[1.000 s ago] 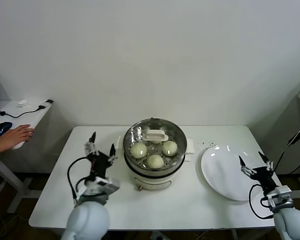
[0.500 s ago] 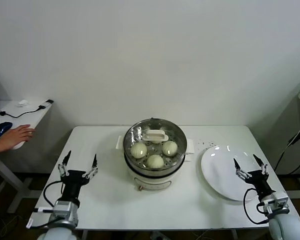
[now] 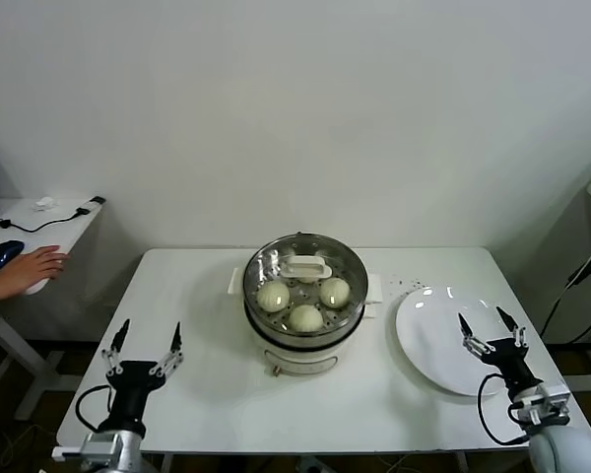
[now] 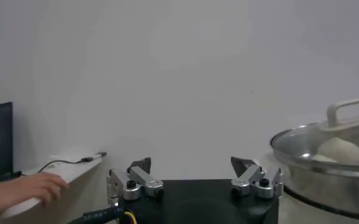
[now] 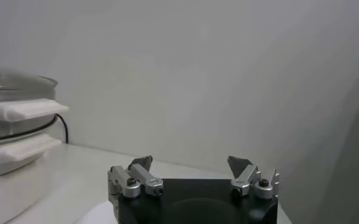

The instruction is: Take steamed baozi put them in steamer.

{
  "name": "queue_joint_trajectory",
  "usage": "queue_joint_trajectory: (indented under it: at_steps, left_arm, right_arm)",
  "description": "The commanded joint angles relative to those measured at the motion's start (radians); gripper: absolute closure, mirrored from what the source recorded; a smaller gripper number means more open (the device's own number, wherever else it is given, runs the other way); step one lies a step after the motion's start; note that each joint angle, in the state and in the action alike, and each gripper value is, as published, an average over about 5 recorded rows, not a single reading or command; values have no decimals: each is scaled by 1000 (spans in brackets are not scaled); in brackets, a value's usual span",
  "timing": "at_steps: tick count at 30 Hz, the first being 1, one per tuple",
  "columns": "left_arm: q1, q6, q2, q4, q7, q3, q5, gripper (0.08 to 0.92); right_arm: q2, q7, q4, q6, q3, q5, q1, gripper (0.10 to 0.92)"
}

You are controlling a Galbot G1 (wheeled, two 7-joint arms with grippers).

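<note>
Left gripper (image 3: 144, 341) pulls back to the table's near edge, fingers spread, empty; right gripper (image 3: 492, 331) idles wide over the plate (image 3: 428, 340). Buns (image 3: 305, 317) sit in the steamer (image 3: 305, 296), lid (image 3: 305, 268) on — looks finished.

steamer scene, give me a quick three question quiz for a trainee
1. True or false: the glass lid sits on the steamer.
2. How many steamed baozi show through the lid? A) one B) three C) five
3. Fill in: the white plate holds ____ buns.

Key:
1. True; its white handle shows on top.
2. B; three are visible under the glass, and a fourth may be hidden beneath the handle.
3. No buns; it lies bare, with the right gripper at its near edge and the left gripper over the table on the other side, both with jaws open and holding nothing.
</note>
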Motion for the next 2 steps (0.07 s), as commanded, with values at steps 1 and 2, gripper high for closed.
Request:
queue_joint_trajectory:
  at_steps: [1,2]
  left_arm:
    - [44,-55,-30,1,5,-10,-1,177]
    - [43,-55,-31,1,4,-8,3,177]
  right_arm:
    - [11,-9,1,5,6,11,-8,203]
    - [12,-8,1,6,6,11,-8,203]
